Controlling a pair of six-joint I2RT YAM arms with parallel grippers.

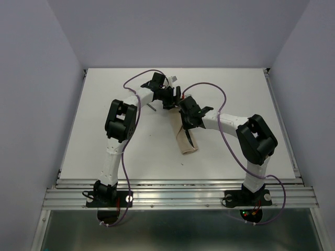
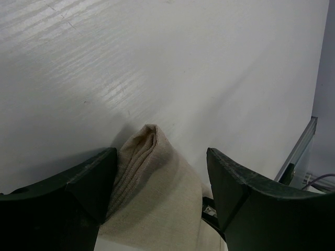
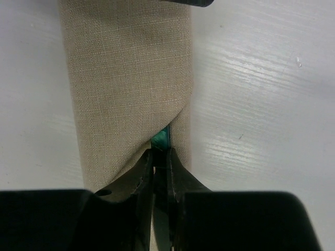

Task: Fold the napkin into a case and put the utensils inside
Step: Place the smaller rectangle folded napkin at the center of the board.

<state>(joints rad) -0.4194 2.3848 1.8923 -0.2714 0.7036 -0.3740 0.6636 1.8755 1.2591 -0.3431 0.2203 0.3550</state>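
Note:
The napkin (image 1: 185, 144) lies folded into a narrow beige case (image 3: 125, 78) in the middle of the table. My right gripper (image 1: 188, 128) is over it. In the right wrist view its fingers (image 3: 161, 151) are pressed nearly together on a thin utensil (image 3: 162, 138). The utensil's greenish-looking tip sits under the case's diagonal flap. My left gripper (image 1: 168, 99) is at the case's far end. It stands open (image 2: 161, 157), with one finger on each side of the layered cloth end (image 2: 149, 167). A slim grey utensil (image 1: 152, 107) lies on the table beside the left arm.
Purple cables (image 1: 220, 97) loop over both arms above the white table (image 1: 104, 104). A metal rail (image 1: 178, 196) runs along the near edge by the arm bases. Grey walls close in the left, right and back sides.

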